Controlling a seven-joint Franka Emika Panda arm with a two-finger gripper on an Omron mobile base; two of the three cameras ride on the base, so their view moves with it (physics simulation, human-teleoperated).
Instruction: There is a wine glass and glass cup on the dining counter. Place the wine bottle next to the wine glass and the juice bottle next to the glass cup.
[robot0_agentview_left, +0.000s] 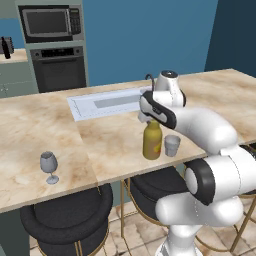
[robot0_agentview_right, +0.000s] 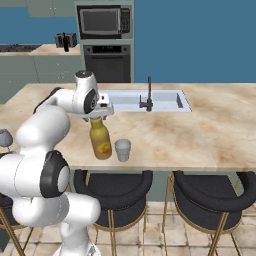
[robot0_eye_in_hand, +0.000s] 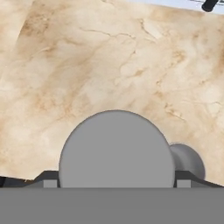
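Note:
The juice bottle (robot0_agentview_left: 152, 142) (robot0_agentview_right: 101, 142), stout and yellow, stands upright on the dining counter (robot0_agentview_left: 115, 145) (robot0_agentview_right: 200, 135) near its front edge. Right beside it is the small glass cup (robot0_agentview_left: 172, 145) (robot0_agentview_right: 122, 149). My gripper (robot0_agentview_left: 152, 121) (robot0_agentview_right: 97, 119) reaches down over the bottle's top and is open around it. In the hand view its grey cap (robot0_eye_in_hand: 116, 148) sits loose between my open fingertips, with the glass cup (robot0_eye_in_hand: 188, 159) just past it. The wine glass (robot0_agentview_left: 49, 165) (robot0_agentview_right: 4, 137) stands far along the counter. The wine bottle is out of view.
Behind the bottle, the inset sink (robot0_agentview_left: 107, 104) (robot0_agentview_right: 160, 100) and its black faucet (robot0_agentview_right: 148, 95) (robot0_eye_in_hand: 209, 5) take up the middle of the counter. Black stools (robot0_agentview_left: 70, 220) (robot0_agentview_right: 215, 192) stand under the front edge. A microwave (robot0_agentview_right: 105, 21) and oven stand at the back wall.

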